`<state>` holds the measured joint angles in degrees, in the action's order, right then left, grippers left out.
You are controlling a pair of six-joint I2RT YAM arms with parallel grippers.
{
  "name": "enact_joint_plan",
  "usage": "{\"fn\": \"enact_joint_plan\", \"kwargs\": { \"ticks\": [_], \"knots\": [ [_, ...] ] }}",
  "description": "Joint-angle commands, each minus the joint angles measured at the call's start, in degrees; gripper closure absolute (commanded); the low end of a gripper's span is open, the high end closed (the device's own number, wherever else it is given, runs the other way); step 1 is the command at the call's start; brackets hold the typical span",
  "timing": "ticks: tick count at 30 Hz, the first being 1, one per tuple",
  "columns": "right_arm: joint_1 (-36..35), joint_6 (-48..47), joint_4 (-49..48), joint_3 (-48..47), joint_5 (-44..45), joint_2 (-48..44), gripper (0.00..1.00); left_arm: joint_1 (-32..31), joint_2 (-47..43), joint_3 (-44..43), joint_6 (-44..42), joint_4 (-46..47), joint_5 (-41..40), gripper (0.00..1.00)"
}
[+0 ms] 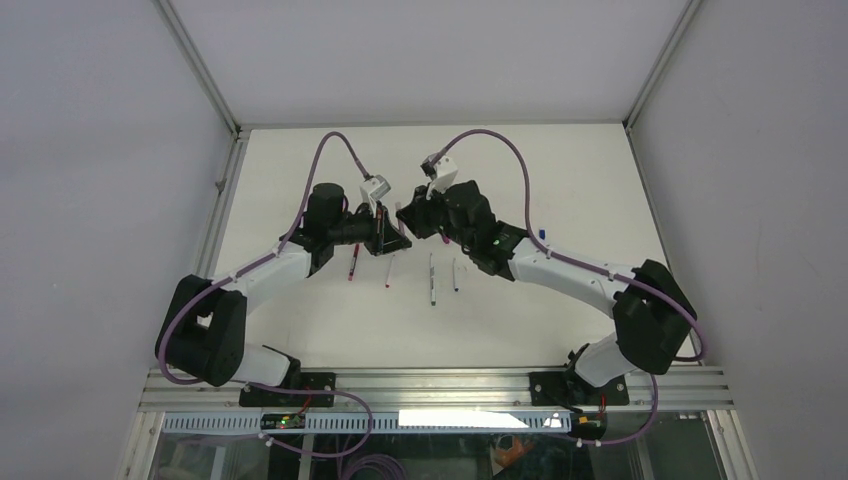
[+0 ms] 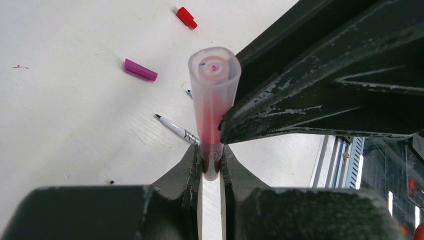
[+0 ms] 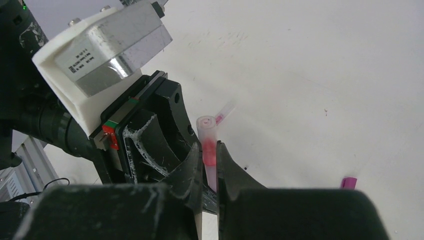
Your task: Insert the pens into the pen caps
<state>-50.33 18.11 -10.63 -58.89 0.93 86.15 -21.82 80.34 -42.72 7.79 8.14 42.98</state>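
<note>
The right gripper point(image 3: 210, 152) pinches a pink pen point(image 3: 207, 131) that pokes past its fingertips. A magenta cap point(image 3: 349, 181) lies well to its right, and the left arm point(image 3: 107, 55) sits close on its left.

Pinks on your white desk point(image 2: 75, 125).
You see black jaws; translucent pink pen point(image 2: 214, 100), red inside; magenta cap point(image 2: 140, 69); red cap point(image 2: 186, 17).

Rear overhead, wrist views close — shared table point(image 1: 600, 180)

Translucent pale pink pen point(image 2: 214, 95) raised upright, magenta cap point(image 2: 140, 70) and red cap point(image 2: 186, 17) lying flat and apart, dark red pen point(image 1: 353, 262) beside three white pens point(image 1: 432, 278), roughly parallel, blue cap point(image 1: 541, 234) far right.
</note>
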Motion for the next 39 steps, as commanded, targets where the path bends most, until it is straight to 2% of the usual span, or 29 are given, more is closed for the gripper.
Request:
{"fn": "enact_joint_plan", "kwargs": {
  "ticks": [1, 4, 14, 19, 20, 22, 24, 27, 29, 30, 33, 39],
  "knots": [
    [-4.3, 2.7, 22.2, 4.7, -0.6, 0.8, 1.0, 1.0, -5.6, -5.8, -1.2, 20.4, -4.4, 1.0],
    [-4.2, 2.8, 22.3, 5.2, 3.7, -0.8, 1.0, 1.0, -6.0, -4.6, -1.0, 20.4, -4.7, 1.0],
    [-4.1, 5.7, 23.2, 5.6, 9.2, -0.8, 1.0, 1.0, -10.6, -0.4, -2.0, 20.6, -11.7, 1.0],
    [-4.0, 5.7, 20.8, 6.3, 9.0, -2.3, 1.0, 1.0, -9.2, -1.2, -2.0, 19.3, -9.7, 1.0],
    [-3.9, 4.9, 19.3, 6.6, 8.3, -3.1, 0.94, 1.0, -8.7, -1.4, -2.1, 18.9, -8.5, 1.0],
    [-3.4, 2.5, 15.8, 7.9, 6.3, -6.6, 0.82, 1.0, -7.4, -2.1, -2.7, 17.3, -6.5, 1.0],
    [-1.7, 0.2, 11.5, 9.5, 2.6, -11.1, 0.65, 1.0, -6.2, -2.8, -3.4, 15.3, -3.8, 1.0],
    [3.0, -1.9, 4.7, 10.4, -5.1, -16.4, 0.51, 1.0, -3.5, -4.2, -3.5, 13.5, 1.1, 1.0],
    [6.3, -2.3, 3.3, 9.5, -6.7, -18.4, 0.5, 0.9, -2.5, -4.6, -3.4, 13.1, 3.5, 1.0],
    [7.9, -3.7, 2.9, 8.8, -11.5, -18.5, 0.5, 0.9, -2.2, -4.6, -3.3, 13.0, 4.5, 1.0],
    [10.9, -4.2, 0.9, 6.7, -17.8, -17.7, 0.5, 0.8, -1.6, -4.8, -3.1, 12.5, 6.9, 1.0],
    [12.1, -1.6, -6.3, 4.1, -25.8, -14.3, 0.55, -1.2, 0.0, -6.6, -3.0, 10.6, 9.8, 1.0]
  ]
}}
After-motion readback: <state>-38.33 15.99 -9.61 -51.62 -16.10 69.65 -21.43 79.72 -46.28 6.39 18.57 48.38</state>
